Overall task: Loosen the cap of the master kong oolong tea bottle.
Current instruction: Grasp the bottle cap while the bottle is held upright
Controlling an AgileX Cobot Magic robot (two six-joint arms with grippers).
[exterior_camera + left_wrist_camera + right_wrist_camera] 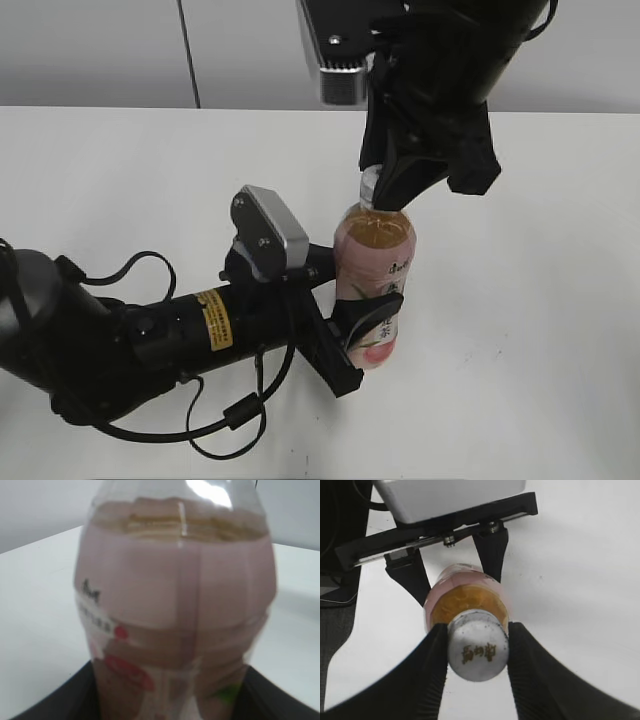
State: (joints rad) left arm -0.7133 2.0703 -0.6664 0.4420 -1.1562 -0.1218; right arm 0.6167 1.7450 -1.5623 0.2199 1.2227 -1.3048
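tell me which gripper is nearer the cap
Right. The right gripper closes on the cap from above, while the left gripper clamps the bottle low on its label, well below the cap.

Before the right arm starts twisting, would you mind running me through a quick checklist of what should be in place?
1. Bottle upright on the table: ok.
2. Left claw closed around the bottle's lower body to brace it: ok; its fingers sit on both sides of the label.
3. Right claw centred on the cap: ok; a finger sits on either side.
4. Right fingers pressed firmly on the cap: cannot tell; they look in contact, but grip force is not visible.
5. Cap still seated on the neck: ok.
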